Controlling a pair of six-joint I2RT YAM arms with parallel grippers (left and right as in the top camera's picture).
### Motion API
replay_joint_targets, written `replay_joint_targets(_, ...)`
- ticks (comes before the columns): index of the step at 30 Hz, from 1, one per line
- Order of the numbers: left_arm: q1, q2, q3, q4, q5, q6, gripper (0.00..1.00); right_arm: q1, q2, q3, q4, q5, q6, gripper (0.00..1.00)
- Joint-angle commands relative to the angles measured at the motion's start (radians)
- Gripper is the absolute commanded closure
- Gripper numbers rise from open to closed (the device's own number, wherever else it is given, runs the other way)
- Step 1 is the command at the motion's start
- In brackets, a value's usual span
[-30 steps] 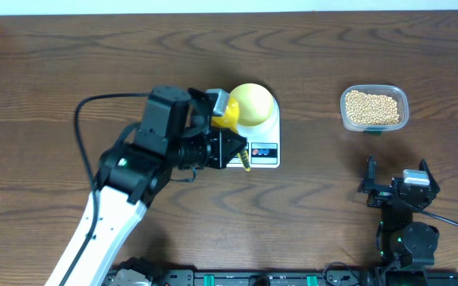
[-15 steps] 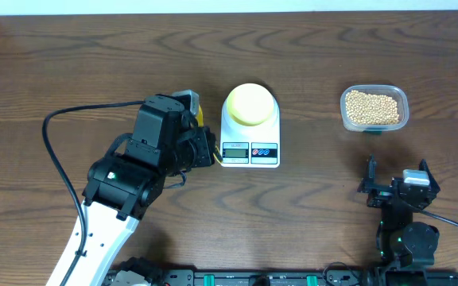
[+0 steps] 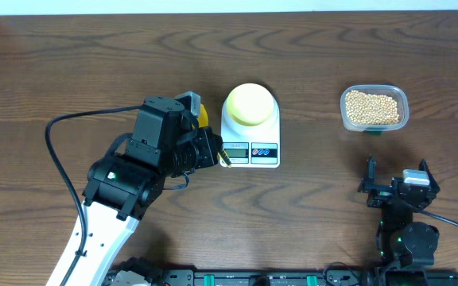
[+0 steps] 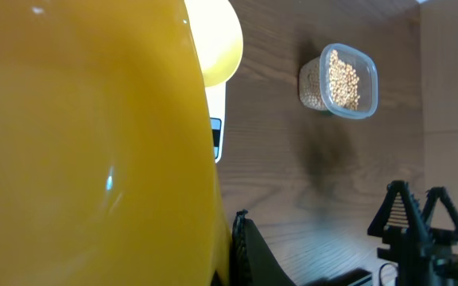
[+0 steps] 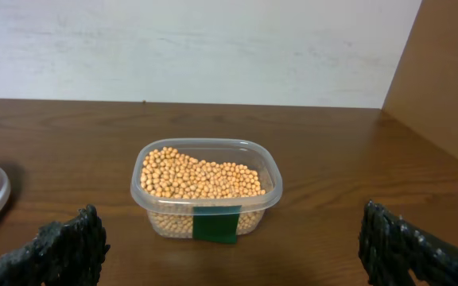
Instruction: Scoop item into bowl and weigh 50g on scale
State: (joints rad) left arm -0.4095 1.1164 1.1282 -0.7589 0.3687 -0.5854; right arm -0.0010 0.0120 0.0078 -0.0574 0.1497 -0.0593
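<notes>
While I watch from above, the right gripper sits nearest me at the front of the table, its fingers spread wide with nothing between them. Further in, the left gripper is clamped tight on the yellow scoop, just left of the scale. The bowl stands on the scale's platform. Well off to the right, the beans lie in a clear tub; I cannot tell whether the scoop carries any.
</notes>
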Motion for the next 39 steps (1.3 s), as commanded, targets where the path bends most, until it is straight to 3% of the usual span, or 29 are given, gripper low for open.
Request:
replay_joint_targets(1, -0.001, -0.005, 0.005, 0.005, -0.002, -0.061, 0.93, -0.007, -0.005, -0.002, -0.003, -0.002, -0.009, 0.01)
replay_joint_targets(5, -0.001, -0.005, 0.005, 0.005, -0.021, -0.116, 0.93, -0.007, -0.005, -0.002, -0.003, -0.002, -0.009, 0.01)
replay_joint_targets(39, 0.0, 0.006, 0.005, 0.012, -0.022, -0.115, 0.93, -0.007, -0.005, -0.002, -0.003, -0.002, -0.009, 0.01)
